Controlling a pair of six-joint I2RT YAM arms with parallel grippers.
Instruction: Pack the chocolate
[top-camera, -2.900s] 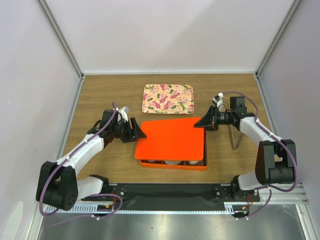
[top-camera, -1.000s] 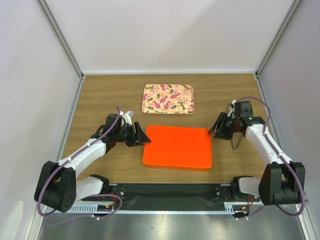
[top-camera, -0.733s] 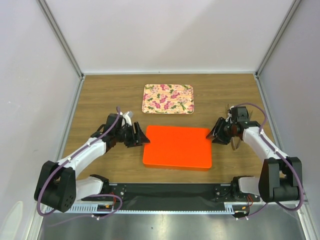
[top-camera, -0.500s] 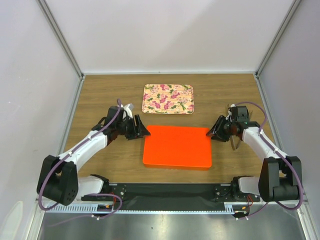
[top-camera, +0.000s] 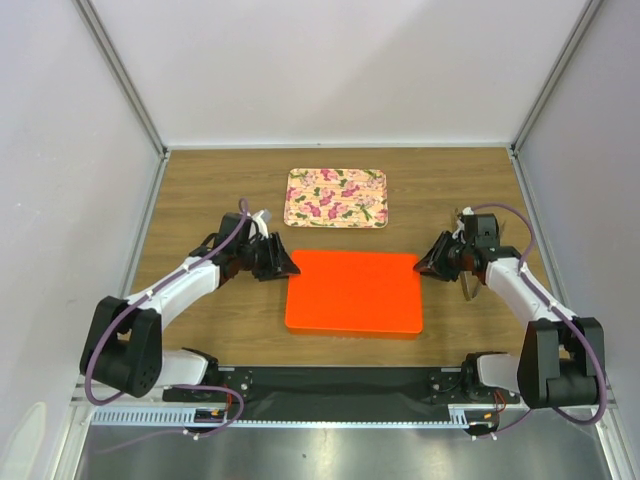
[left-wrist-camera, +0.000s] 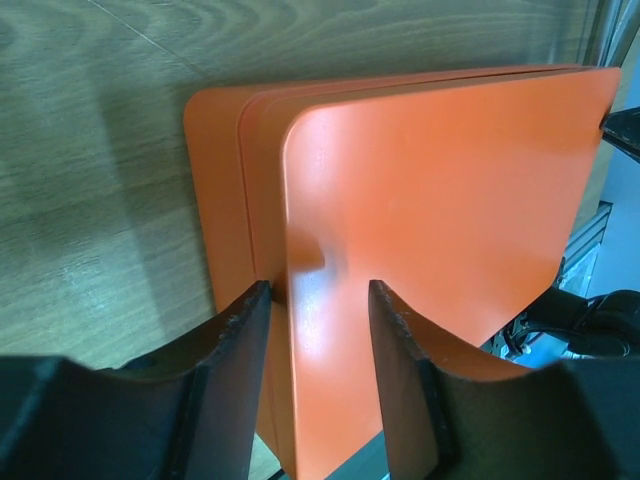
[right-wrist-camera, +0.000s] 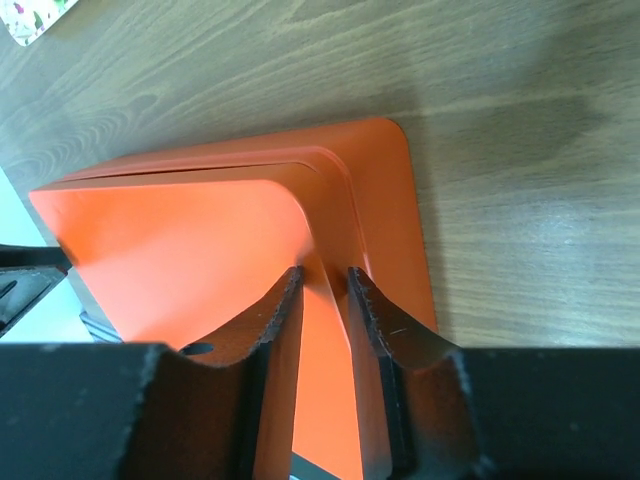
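No chocolate shows; it is hidden or out of view. An orange box (top-camera: 353, 292) lies near the table's front middle with its flat orange lid (left-wrist-camera: 440, 200) down on it. My left gripper (top-camera: 288, 268) is at the lid's far left corner; in the left wrist view (left-wrist-camera: 318, 290) its jaws stand open, straddling the lid's edge. My right gripper (top-camera: 424, 265) is at the lid's far right corner; in the right wrist view (right-wrist-camera: 325, 275) its jaws are narrow and closed on the lid's corner rim (right-wrist-camera: 335, 190).
A floral tray (top-camera: 336, 197) lies behind the box. A thin tongs-like tool (top-camera: 467, 285) lies on the wood under my right arm. White walls enclose the table on the left, back and right.
The lid, held raised over white cups earlier, now lies flat on the box and hides them. My left gripper has shifted slightly toward the far left corner. The right gripper stays at its corner.
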